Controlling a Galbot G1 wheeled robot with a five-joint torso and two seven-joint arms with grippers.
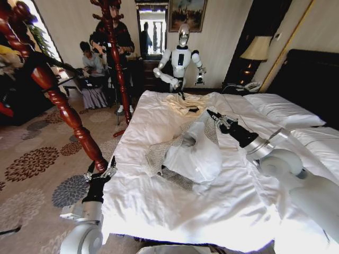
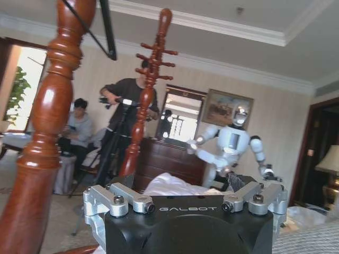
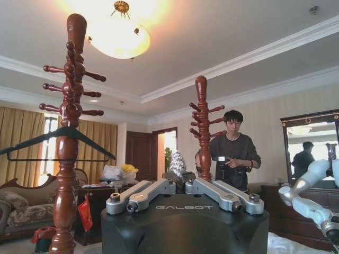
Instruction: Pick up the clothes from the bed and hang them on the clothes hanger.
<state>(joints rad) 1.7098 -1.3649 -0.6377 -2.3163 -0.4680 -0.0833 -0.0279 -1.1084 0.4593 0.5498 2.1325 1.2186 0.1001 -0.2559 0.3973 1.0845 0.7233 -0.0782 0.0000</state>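
One hanger point(image 3: 58, 144) hangs on the wooden stand point(image 3: 66, 159); jacket point(image 1: 175, 153) lies on bed point(image 1: 222, 201).

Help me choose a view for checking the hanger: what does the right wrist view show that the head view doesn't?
Right wrist view: the clothes hanger hung on a wooden coat stand, and a ceiling lamp. Head view: the jacket on the bed, the right gripper at it, the left gripper beside the bed. Both: coat stands, a standing person.

Daylight from the window point(image 1: 39, 32) and a glaring ceiling lamp point(image 3: 119, 34); head view bends at its edges.
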